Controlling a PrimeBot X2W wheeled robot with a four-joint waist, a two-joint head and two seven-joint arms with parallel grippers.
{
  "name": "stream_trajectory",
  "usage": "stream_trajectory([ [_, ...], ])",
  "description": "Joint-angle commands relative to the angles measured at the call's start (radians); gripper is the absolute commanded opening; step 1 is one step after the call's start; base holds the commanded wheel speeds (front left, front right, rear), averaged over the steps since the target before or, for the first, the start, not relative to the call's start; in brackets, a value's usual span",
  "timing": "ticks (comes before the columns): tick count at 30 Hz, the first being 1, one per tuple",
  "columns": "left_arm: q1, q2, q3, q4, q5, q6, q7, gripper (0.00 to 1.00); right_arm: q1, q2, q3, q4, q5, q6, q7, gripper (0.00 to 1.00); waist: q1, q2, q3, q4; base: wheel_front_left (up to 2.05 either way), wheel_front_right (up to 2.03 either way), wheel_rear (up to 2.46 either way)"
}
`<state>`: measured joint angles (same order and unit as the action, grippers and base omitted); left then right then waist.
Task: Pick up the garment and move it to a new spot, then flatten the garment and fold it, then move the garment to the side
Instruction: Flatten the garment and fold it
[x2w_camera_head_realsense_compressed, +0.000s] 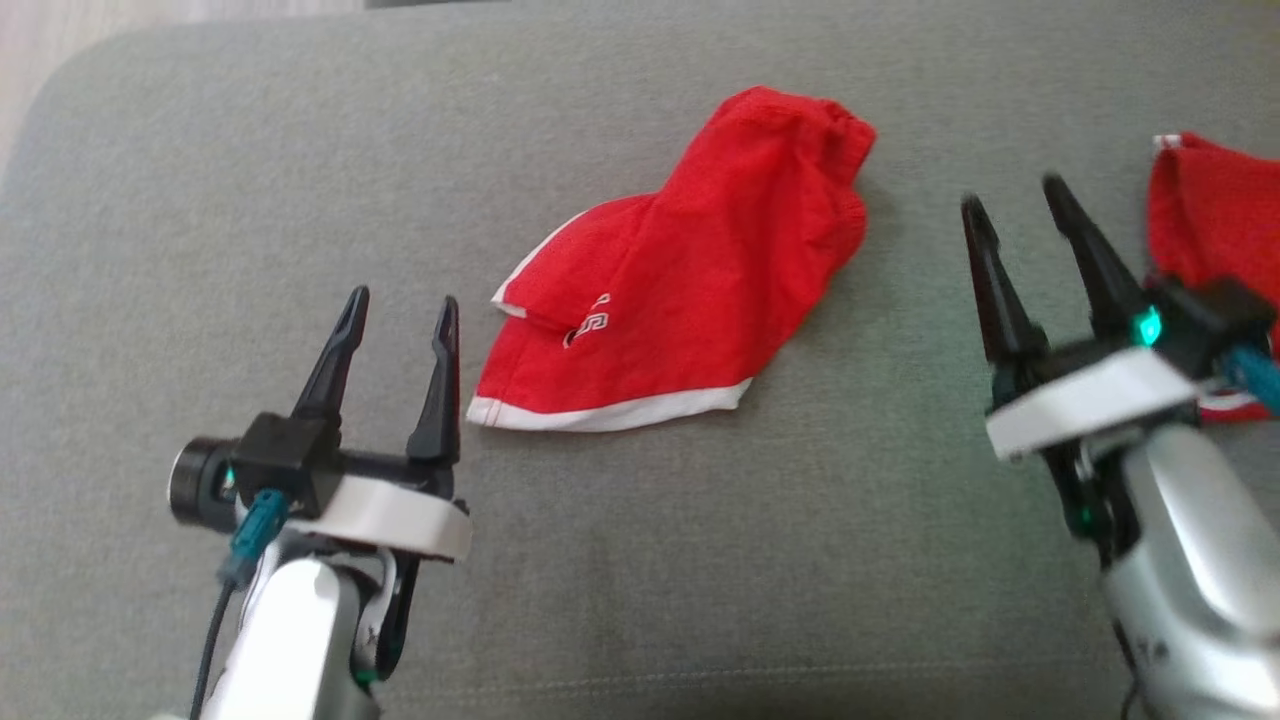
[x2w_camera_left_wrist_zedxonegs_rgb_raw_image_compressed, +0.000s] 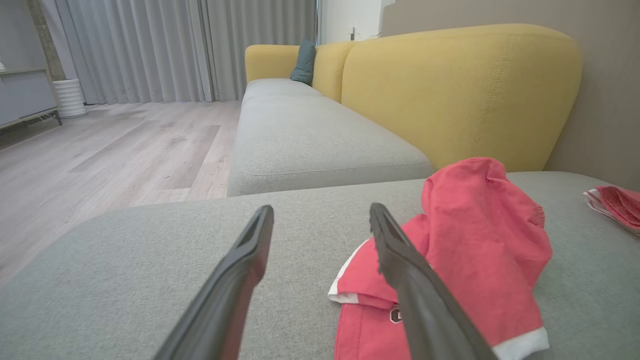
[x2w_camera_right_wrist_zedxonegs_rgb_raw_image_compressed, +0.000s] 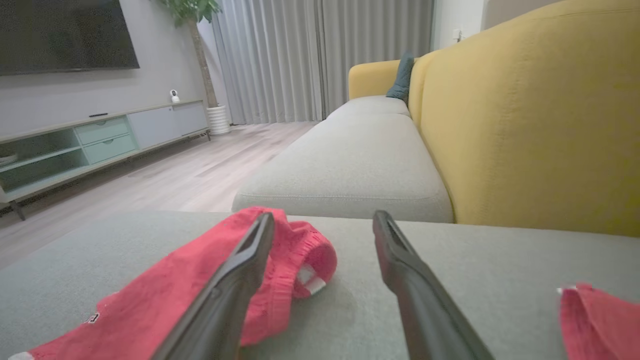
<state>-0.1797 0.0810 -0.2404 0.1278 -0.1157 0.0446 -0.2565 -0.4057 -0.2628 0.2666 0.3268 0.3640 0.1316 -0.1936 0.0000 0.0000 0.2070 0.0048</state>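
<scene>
Garment: red shorts (x2w_camera_head_realsense_compressed: 690, 280) lie rumpled mid-cushion (x2w_camera_head_realsense_compressed: 700, 560), apparently set down for flattening.
Left end effector (x2w_camera_head_realsense_compressed: 400, 302): released, empty, just beside the shorts.
Right end effector (x2w_camera_head_realsense_compressed: 1013, 200): released, empty, clear of the cloth.

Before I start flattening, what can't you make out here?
Print on the red garment: head view, half under a fold, too small to read.
Second red cloth: head view, cut off by the right edge, partly behind the blurred right gripper.
</scene>
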Motion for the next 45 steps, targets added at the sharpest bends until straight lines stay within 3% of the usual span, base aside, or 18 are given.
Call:
stream_trajectory([
  [1,-0.01,0.02,0.044,-0.039,0.008,0.007,-0.005,1.0,0.031,0.014,-0.007,-0.06,-0.014,-0.001,0.008,1.0,0.0,0.0,-0.014,-0.016,0.0,0.0,0.0],
  [13,0.047,0.034,0.051,-0.043,-0.002,0.015,-0.005,1.0,0.294,0.099,-0.116,-0.32,-0.088,-0.001,0.119,1.0,0.0,0.0,-0.037,-0.056,0.0,0.0,0.0],
  [29,0.037,0.041,0.039,-0.049,-0.005,0.023,-0.005,1.0,0.317,0.111,-0.135,-0.385,-0.105,-0.001,0.162,1.0,0.0,0.0,-0.021,-0.056,0.0,0.0,0.0],
  [35,0.009,0.039,0.028,-0.055,-0.002,0.022,-0.005,1.0,0.294,0.086,-0.126,-0.372,-0.107,-0.001,0.185,1.0,0.0,0.0,0.013,-0.036,0.0,0.0,0.0],
  [45,-0.057,0.022,0.004,-0.07,0.005,0.014,-0.005,1.0,0.137,-0.041,-0.011,-0.245,-0.037,-0.001,0.225,1.0,0.0,0.0,0.113,0.031,0.0,0.0,0.0],
])
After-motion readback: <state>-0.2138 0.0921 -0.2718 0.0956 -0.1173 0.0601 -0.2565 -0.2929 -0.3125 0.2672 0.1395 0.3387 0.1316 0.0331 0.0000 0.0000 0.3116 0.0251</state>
